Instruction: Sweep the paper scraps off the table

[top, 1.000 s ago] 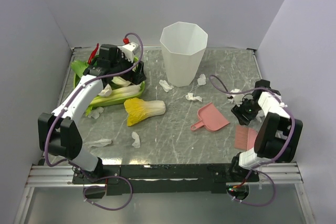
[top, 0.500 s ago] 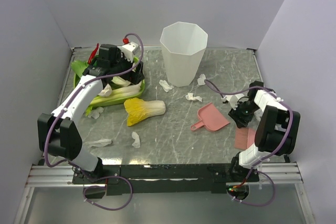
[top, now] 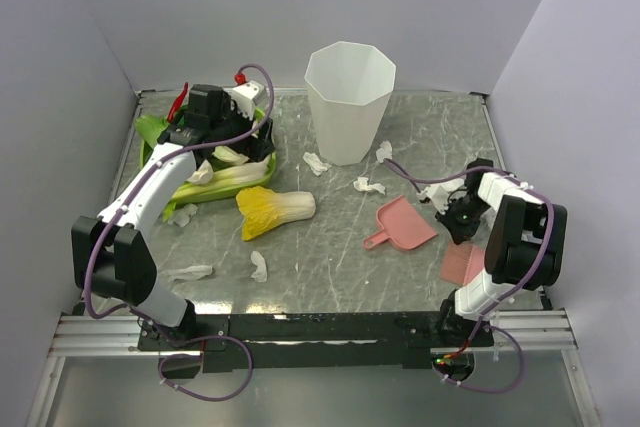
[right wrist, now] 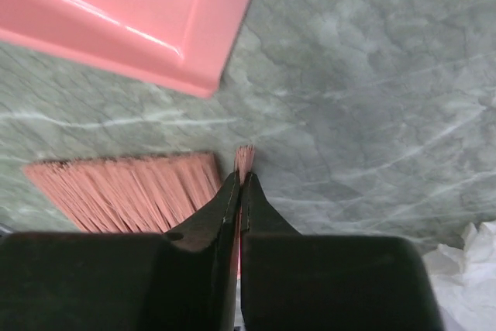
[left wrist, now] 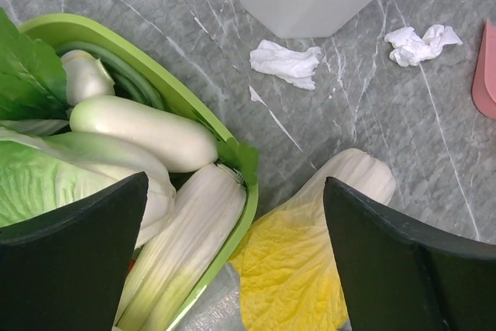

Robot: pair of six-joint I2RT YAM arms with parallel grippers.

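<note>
The right gripper (right wrist: 241, 180), wrist bent low just beside the pink dustpan (right wrist: 116, 13), has its jaws pressed together on a thin edge tuft of the pink brush (right wrist: 124, 191), probably to lift it for sweeping. The left gripper (left wrist: 232, 191) hovers spread wide over the green vegetable tray (left wrist: 155, 75). The paper scraps (top: 369, 185) lie scattered across the table (top: 330, 257)

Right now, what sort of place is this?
Probably a staged robot test cell, not a real kitchen: plain pale walls box in a marble-patterned table strewn with paper scraps, cabbages and a pink dustpan.
</note>
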